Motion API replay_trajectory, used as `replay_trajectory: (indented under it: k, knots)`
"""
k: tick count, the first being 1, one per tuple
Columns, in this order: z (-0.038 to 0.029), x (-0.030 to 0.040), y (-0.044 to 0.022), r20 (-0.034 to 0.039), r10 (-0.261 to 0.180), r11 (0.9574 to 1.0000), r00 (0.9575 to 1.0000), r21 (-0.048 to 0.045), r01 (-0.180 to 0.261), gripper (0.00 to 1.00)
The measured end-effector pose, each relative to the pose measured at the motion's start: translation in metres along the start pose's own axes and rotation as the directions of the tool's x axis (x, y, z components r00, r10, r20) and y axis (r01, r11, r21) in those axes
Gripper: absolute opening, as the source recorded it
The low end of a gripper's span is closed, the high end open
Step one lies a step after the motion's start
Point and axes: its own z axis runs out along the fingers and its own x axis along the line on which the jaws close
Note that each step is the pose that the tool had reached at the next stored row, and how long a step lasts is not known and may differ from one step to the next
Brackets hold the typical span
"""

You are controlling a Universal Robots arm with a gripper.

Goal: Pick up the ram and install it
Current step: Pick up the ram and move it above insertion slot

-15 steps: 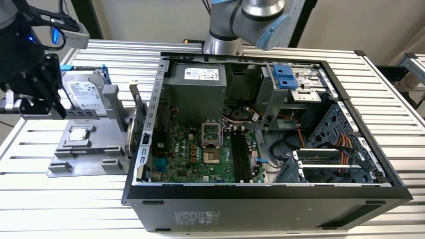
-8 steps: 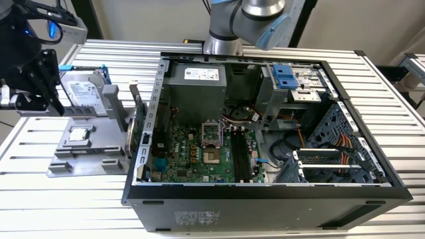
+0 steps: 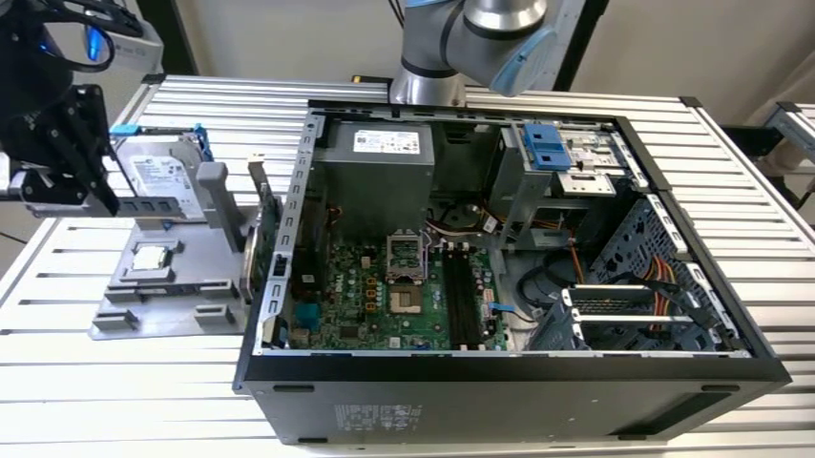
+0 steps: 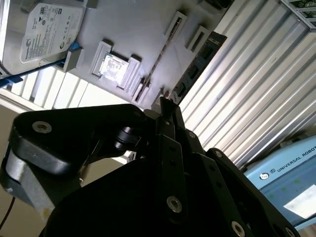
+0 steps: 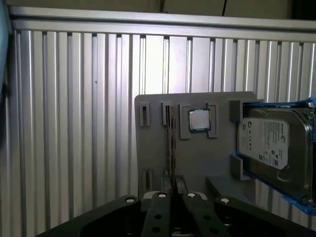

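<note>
My black gripper [image 3: 79, 191] hangs at the exterior view's left, above the grey parts tray [image 3: 166, 305], shut on the ram [image 3: 147, 205]. The ram is a thin stick with black chips, held level in front of the hard drive. In the second wrist view the ram [image 4: 200, 61] sticks out as a dark strip past the closed gripper [image 4: 167, 106]. In the first wrist view the ram [image 5: 172, 143] shows edge-on, running out from the gripper [image 5: 173, 191] over the tray [image 5: 158, 163]. The open computer case [image 3: 713, 367] lies to the exterior view's right, with long dark memory slots [image 3: 461, 301] on its motherboard.
A silver hard drive [image 3: 159, 172] in a blue frame stands at the tray's back. A small square processor [image 3: 151, 258] sits in a tray pocket. A green card [image 3: 263, 229] with a metal bracket stands between tray and case. The arm's base [image 3: 440, 57] is behind the case.
</note>
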Motion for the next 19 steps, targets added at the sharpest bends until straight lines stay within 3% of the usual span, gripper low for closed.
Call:
replay_trajectory:
  k: [19]
  knots:
    - [-0.0174,-0.0010,-0.0001,-0.0001,0.000,1.0000,1.0000,-0.0001,0.000,0.00]
